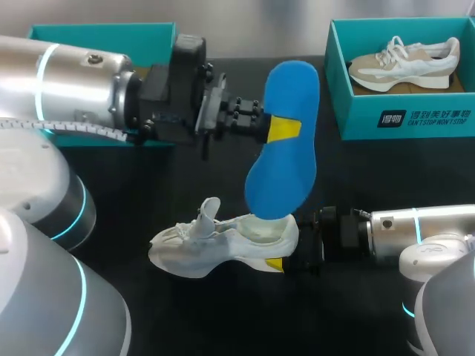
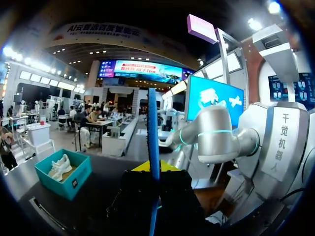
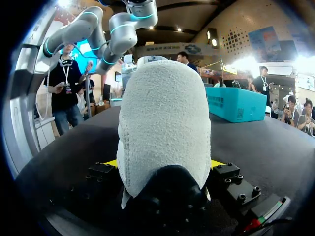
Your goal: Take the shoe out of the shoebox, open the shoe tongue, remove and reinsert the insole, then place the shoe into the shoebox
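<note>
The white shoe [image 1: 223, 241] stands on its sole on the black table [image 1: 185, 311], my right gripper [image 1: 286, 251] clamped on its heel. Just beyond, my left gripper [image 1: 282, 130] pinches the blue insole [image 1: 278, 185], whose lower end is well above the shoe's opening. Farther off to my right, the teal shoebox [image 1: 415, 119] holds a beige-and-white sneaker [image 1: 404, 63].

Black print [image 1: 427, 117] is borne on the front wall of the shoebox [image 1: 356, 96] holding a shoe: a small boxed mark, then a line of characters set above a line of capital letters. The wording is not given here. In the left wrist view, a small black mark is seen on this shoebox's wall, too small to be read. In the right wrist view, a small dark mark is seen on the second shoebox [image 3: 231, 101], likewise unreadable.
</note>
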`<state>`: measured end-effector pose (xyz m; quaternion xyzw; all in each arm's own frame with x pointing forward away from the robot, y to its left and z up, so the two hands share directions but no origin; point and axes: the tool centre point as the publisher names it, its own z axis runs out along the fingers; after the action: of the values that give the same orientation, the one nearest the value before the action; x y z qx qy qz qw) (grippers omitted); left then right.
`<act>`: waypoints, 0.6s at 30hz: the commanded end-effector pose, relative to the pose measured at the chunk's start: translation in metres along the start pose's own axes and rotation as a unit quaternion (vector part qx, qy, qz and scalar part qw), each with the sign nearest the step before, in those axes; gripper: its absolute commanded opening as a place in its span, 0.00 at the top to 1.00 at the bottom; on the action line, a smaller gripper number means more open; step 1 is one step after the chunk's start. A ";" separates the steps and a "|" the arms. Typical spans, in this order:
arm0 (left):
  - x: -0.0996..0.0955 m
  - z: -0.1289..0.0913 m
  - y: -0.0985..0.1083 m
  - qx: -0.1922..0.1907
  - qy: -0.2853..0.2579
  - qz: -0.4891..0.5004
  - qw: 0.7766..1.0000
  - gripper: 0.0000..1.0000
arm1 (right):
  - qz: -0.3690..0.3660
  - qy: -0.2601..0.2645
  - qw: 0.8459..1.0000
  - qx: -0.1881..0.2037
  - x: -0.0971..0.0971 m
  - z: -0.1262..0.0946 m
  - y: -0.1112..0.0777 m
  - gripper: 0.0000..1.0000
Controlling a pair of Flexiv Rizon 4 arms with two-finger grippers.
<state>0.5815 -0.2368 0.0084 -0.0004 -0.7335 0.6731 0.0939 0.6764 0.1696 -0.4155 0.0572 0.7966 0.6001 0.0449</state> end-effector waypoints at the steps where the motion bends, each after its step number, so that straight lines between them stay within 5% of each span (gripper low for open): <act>1: 0.016 -0.034 0.009 0.027 -0.003 -0.012 1.000 1.00 | 0.001 0.001 1.000 0.003 0.001 0.000 0.000 1.00; 18: 0.017 -0.042 0.003 0.037 0.005 -0.021 0.999 1.00 | 0.001 0.001 1.000 0.003 0.001 0.000 0.000 1.00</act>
<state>0.5741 -0.1975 0.0087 0.0139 -0.7080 0.6969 0.1135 0.6764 0.1696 -0.4155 0.0572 0.7966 0.6001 0.0449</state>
